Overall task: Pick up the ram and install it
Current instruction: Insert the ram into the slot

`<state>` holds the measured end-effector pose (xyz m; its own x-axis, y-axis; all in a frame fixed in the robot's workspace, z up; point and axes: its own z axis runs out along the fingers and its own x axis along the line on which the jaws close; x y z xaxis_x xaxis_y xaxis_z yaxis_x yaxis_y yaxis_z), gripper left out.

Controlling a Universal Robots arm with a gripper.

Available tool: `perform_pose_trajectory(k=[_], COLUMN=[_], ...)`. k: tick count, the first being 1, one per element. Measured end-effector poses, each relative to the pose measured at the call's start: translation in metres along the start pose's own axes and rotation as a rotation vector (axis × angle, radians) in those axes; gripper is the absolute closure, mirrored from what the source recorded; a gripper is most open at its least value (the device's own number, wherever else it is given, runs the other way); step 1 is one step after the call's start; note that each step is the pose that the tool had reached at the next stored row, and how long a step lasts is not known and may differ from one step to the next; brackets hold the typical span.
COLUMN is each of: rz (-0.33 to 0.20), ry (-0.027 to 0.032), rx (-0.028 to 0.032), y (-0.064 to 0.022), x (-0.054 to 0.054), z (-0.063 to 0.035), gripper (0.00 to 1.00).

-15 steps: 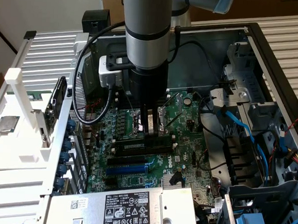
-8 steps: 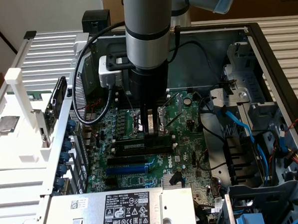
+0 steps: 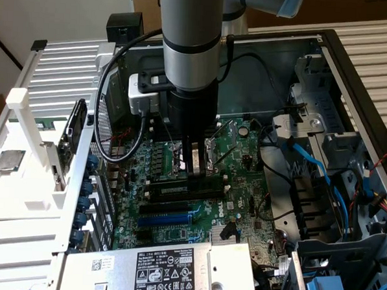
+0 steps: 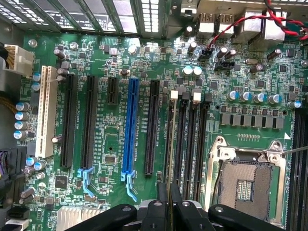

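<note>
Nearest the wrist camera we see the gripper (image 4: 168, 209), its black fingers (image 4: 176, 199) drawn close together on the thin edge of the ram (image 4: 168, 144), a narrow dark stick running upright along the first of four parallel memory slots (image 4: 190, 144). We cannot tell whether the stick is fully seated or only resting in the slot. Beside the slots lies the open CPU socket (image 4: 248, 185) with its metal frame; on the other side stand the long blue expansion slot (image 4: 130, 127), several black expansion slots (image 4: 89, 120) and a white one (image 4: 45, 110), all on the green motherboard (image 4: 255, 77).

From the exterior view we see the arm (image 3: 191, 34) reaching down into the open computer case (image 3: 353, 69), with the gripper (image 3: 193, 168) directly over the memory slots (image 3: 184, 191) near the board's middle. A blue slot (image 3: 167, 216) lies below them, and the labelled power supply (image 3: 161, 270) sits at the lower edge. Blue cables (image 3: 312, 165) run through the drive bay on the exterior view's right.
</note>
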<state>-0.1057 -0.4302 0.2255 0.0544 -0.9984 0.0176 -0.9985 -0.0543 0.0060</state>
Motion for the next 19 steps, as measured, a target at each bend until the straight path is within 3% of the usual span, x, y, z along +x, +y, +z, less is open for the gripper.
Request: perform_pose_trajectory(k=[14, 19], rz=[-0.002, -0.002], ry=[0.0005, 0.0005], rx=[0.0000, 0.0000], y=[0.0000, 0.0000], x=[0.0000, 0.0000], z=[0.0003, 0.0003], gripper=[0.87, 0.72])
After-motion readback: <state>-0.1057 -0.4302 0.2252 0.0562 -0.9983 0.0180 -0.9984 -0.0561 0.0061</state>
